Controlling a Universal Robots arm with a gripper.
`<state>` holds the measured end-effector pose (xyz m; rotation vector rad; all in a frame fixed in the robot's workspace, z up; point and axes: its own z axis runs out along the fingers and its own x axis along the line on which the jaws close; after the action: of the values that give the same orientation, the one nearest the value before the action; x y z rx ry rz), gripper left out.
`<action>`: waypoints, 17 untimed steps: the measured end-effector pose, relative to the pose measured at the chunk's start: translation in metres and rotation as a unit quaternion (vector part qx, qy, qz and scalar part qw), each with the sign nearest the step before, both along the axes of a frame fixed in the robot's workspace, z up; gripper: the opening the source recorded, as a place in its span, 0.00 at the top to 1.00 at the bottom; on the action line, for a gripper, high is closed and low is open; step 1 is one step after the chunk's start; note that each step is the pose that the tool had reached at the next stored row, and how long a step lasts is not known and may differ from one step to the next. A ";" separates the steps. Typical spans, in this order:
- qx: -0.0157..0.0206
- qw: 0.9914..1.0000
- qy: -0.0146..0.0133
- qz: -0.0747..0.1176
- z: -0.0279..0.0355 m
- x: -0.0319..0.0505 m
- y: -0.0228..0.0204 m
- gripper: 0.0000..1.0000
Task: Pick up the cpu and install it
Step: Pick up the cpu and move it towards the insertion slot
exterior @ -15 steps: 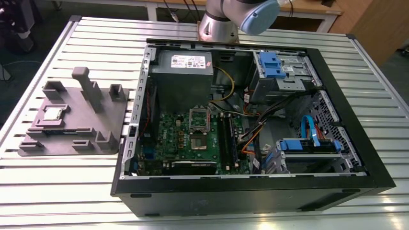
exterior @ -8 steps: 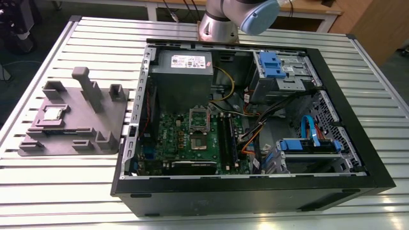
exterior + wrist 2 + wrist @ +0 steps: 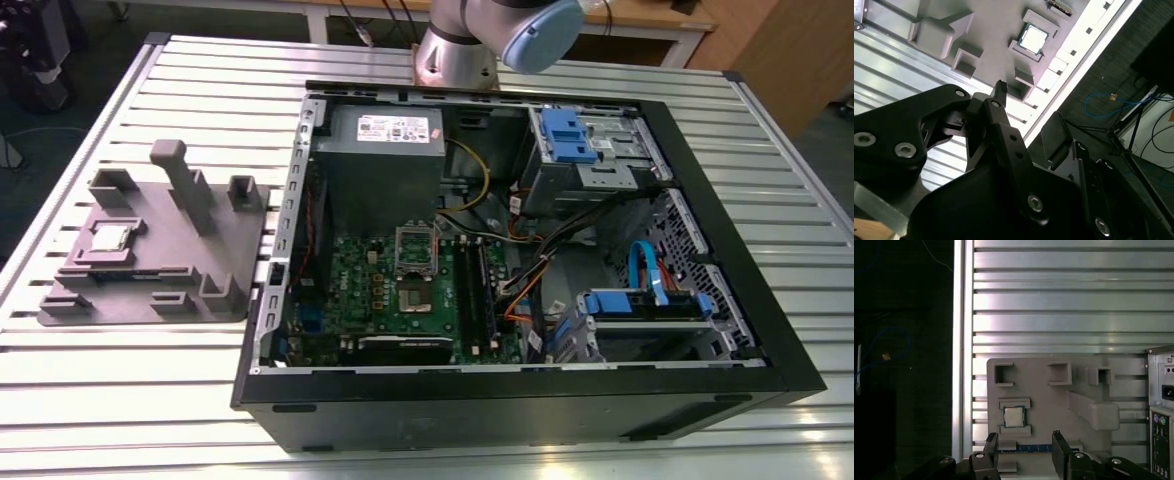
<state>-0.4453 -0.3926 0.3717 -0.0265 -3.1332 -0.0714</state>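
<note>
The cpu (image 3: 110,237) is a small silvery square chip lying flat in a recess of the grey fixture tray (image 3: 200,260), at the exterior view's left. Both wrist views show the cpu (image 3: 1014,416) (image 3: 1033,39) from above. My gripper (image 3: 1025,447) hangs open well above the tray, its two black fingers apart with nothing between them. One fingertip (image 3: 999,90) shows dark against the tray. The motherboard's socket (image 3: 418,290) sits inside the open computer case (image 3: 534,390), with its silver frame (image 3: 415,243) raised.
A green-and-black memory stick (image 3: 1031,448) lies in the tray beside the cpu. The tray has raised grey posts (image 3: 180,175). The case holds cables, blue drive brackets (image 3: 567,135) and a power supply (image 3: 380,135). The slatted metal table (image 3: 134,400) ends just past the tray.
</note>
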 end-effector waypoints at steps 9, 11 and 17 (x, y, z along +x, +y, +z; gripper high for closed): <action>0.000 1.000 0.000 0.000 -0.0027 0.0000 0.0000 0.45; 0.000 1.000 0.000 0.000 -0.0032 0.0000 -0.0001 0.45; 0.000 1.000 0.000 0.000 -0.0046 0.0000 -0.0001 0.45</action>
<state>-0.4453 -0.3927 0.3671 -0.0265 -3.1332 -0.0713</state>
